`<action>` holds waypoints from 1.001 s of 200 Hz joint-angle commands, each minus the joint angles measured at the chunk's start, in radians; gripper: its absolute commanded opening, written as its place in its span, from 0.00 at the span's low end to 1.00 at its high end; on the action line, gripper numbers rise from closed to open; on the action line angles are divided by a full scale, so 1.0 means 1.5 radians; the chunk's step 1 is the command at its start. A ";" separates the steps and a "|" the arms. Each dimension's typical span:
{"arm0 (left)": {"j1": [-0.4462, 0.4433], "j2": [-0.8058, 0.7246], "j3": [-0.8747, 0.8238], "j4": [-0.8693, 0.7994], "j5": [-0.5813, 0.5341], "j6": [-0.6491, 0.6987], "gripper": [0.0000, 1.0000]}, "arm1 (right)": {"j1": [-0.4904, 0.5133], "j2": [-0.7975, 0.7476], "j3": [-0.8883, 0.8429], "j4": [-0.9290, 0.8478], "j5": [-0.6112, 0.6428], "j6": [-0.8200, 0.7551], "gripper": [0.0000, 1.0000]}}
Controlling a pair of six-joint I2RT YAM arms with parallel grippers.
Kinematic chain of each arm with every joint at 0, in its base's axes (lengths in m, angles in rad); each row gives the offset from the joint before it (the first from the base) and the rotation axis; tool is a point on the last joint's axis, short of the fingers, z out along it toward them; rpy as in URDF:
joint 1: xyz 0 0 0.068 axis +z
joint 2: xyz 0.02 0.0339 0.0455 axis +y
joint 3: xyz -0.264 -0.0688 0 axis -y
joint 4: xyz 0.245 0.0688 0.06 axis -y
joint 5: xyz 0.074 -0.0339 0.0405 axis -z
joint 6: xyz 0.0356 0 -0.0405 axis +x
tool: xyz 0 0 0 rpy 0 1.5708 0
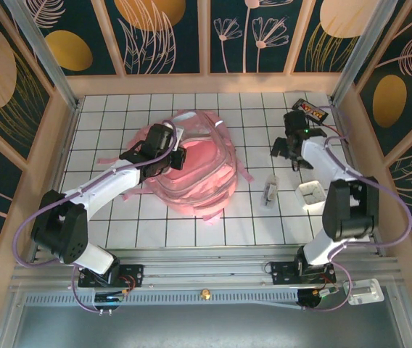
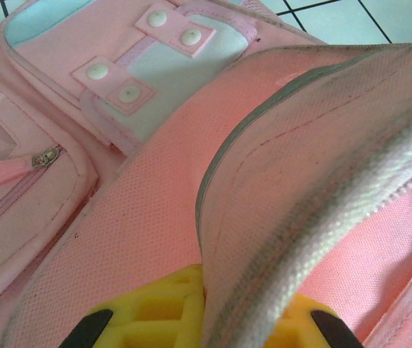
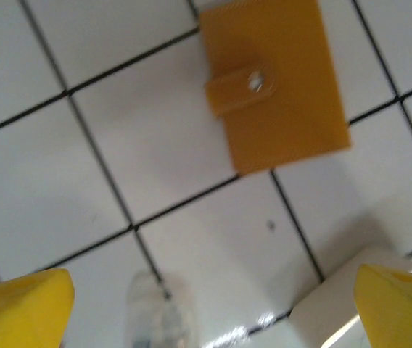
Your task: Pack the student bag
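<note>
Overhead, the student bag lies pink and slumped in the middle of the tiled table, just left of centre frame. The left gripper is planted on its upper middle, and the right gripper hangs over the tiles at the upper right, well apart from it. Down at the left wrist there's finer detail: the left gripper at the bottom edge, its yellow fingers pinched narrow on either side of a grey-piped fold of the student bag. A pink zipper pull sits at the left, with snap tabs up top. The right wrist view adds an orange wallet with a snap, flat on the tiles in the upper right. The right gripper is spread wide with a fingertip at each bottom corner, holding nothing. A white box corner sits at the lower right, near one tip.
</note>
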 commanded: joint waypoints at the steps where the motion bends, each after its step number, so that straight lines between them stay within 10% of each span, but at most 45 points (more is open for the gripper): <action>1: 0.015 -0.016 -0.007 0.025 -0.001 -0.012 0.00 | -0.048 0.080 0.043 -0.019 0.025 -0.072 0.99; 200: 0.021 0.027 -0.002 0.027 0.019 -0.011 0.00 | -0.146 0.284 0.105 0.095 -0.148 -0.162 0.90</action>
